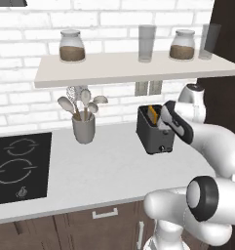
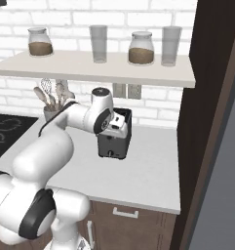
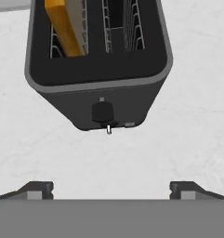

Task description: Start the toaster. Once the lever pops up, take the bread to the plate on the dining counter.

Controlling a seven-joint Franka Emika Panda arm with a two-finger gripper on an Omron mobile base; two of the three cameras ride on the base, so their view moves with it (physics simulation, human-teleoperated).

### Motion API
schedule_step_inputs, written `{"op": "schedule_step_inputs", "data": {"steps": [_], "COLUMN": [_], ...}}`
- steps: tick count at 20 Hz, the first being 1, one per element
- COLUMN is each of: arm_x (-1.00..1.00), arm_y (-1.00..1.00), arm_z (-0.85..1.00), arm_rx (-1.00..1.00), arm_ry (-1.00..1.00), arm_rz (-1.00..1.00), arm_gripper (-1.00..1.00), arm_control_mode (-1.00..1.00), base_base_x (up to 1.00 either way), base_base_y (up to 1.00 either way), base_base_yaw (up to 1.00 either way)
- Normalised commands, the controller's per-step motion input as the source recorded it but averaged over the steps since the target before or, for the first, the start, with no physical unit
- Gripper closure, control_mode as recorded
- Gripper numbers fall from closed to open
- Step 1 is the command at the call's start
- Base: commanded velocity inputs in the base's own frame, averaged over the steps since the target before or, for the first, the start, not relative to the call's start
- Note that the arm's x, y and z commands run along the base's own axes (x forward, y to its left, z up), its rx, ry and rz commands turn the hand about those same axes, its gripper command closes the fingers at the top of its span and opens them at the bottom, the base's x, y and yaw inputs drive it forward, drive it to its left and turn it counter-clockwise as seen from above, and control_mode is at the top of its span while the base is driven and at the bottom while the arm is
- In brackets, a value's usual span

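Note:
The dark grey toaster [image 1: 155, 133] [image 2: 114, 140] [image 3: 99, 69] stands on the pale worktop against the brick wall. A golden-brown slice of bread [image 1: 153, 114] [image 3: 64, 25] stands upright in one slot, with the other slot empty. On the narrow end face are a black lever [image 3: 102, 111] and, below it, a tiny pale knob [image 3: 108, 129]. My gripper [image 1: 164, 126] [image 2: 120, 127] [image 3: 111, 189] hovers just above and in front of that end face, pointing down. It is open, its fingertips [image 3: 37, 188] spread wide with nothing between them. The plate and dining counter are out of view.
A grey utensil holder [image 1: 84, 128] with spoons stands left of the toaster. A black hob [image 1: 19, 166] lies further left. A shelf [image 1: 128, 68] with jars and glasses hangs low over the toaster. A dark tall cabinet [image 2: 206, 122] closes the right side.

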Motion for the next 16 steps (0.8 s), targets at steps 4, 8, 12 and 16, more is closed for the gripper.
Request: {"op": "schedule_step_inputs", "data": {"steps": [4, 8, 12, 16], "arm_x": [0.29, 0.49, 0.45, 0.32], "arm_y": [0.0, 0.0, 0.0, 0.0], "arm_z": [-0.29, -0.27, -0.18, -0.01], "arm_rx": [0.0, 0.0, 0.0, 0.0], "arm_ry": [-0.01, -0.03, -0.04, -0.02], "arm_rz": [0.0, 0.0, 0.0, 0.0], "arm_gripper": [1.0, 1.0, 1.0, 1.0], "arm_control_mode": [-1.0, -1.0, -1.0, -1.0], "base_base_x": [0.0, 0.0, 0.0, 0.0], "base_base_y": [0.0, 0.0, 0.0, 0.0], "base_base_yaw": [0.0, 0.0, 0.0, 0.0]}}
